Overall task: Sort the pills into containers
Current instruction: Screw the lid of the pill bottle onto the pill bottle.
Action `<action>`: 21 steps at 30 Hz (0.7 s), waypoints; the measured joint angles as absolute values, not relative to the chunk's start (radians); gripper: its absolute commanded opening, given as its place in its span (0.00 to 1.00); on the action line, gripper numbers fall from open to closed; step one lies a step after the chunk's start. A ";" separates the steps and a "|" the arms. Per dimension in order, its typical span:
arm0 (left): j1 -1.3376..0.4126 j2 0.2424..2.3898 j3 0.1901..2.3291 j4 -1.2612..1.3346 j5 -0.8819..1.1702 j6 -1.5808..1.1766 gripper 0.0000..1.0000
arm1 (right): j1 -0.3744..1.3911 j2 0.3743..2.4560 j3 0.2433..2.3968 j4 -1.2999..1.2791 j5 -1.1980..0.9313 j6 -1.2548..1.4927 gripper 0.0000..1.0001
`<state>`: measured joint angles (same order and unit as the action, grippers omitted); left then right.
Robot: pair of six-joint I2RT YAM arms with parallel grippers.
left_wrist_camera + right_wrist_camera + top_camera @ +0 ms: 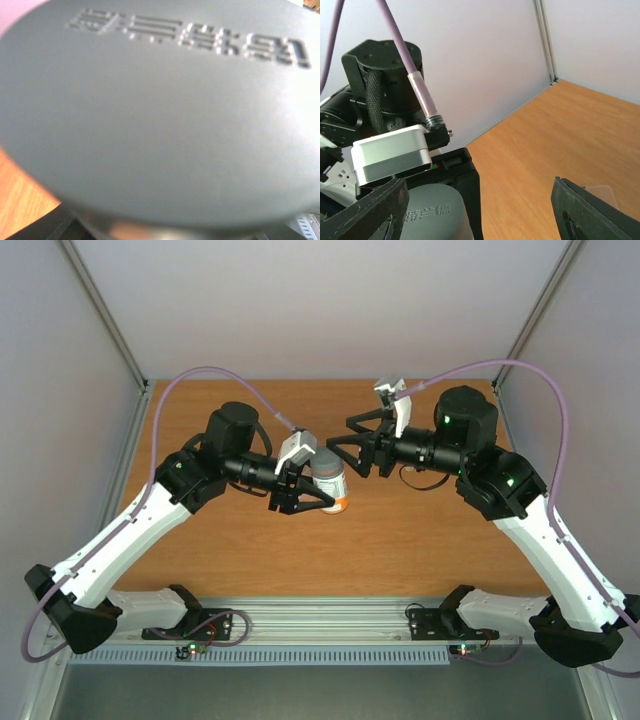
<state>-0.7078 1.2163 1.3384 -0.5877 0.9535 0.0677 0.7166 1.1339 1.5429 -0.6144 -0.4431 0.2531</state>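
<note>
The upright pill bottle is held clasped at the middle of the table by the left gripper, the wide-open right gripper being just far-right of its grey cap; no pills are seen.

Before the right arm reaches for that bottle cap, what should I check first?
1. Left gripper gripping the bottle: ok, its fingers flank it.
2. Grey cap on the bottle: ok.
3. Right gripper open and empty: ok.
4. Right gripper centred on the cap: not ok. In the right wrist view the cap sits beside one finger, off to the side.
5. Pill box position: cannot tell, not clearly in any view.
6. Pills: cannot tell, none visible.
</note>
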 measured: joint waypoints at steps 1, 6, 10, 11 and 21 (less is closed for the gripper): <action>-0.708 1.216 1.338 -0.588 0.951 0.069 0.00 | 0.693 1.137 1.547 -0.616 -0.470 0.250 0.80; -0.701 1.217 1.338 -0.590 0.937 0.080 0.00 | 0.638 1.146 1.559 -0.620 -0.599 0.236 0.80; -0.692 1.224 1.339 -0.596 0.935 0.088 0.00 | 0.622 1.147 1.559 -0.628 -0.680 0.232 0.79; -0.690 1.229 1.340 -0.596 0.935 0.090 0.00 | 0.617 1.147 1.559 -0.632 -0.698 0.231 0.79; -0.688 1.265 1.367 -0.614 0.936 0.106 0.00 | 0.601 1.169 1.545 -0.642 -0.805 0.220 0.78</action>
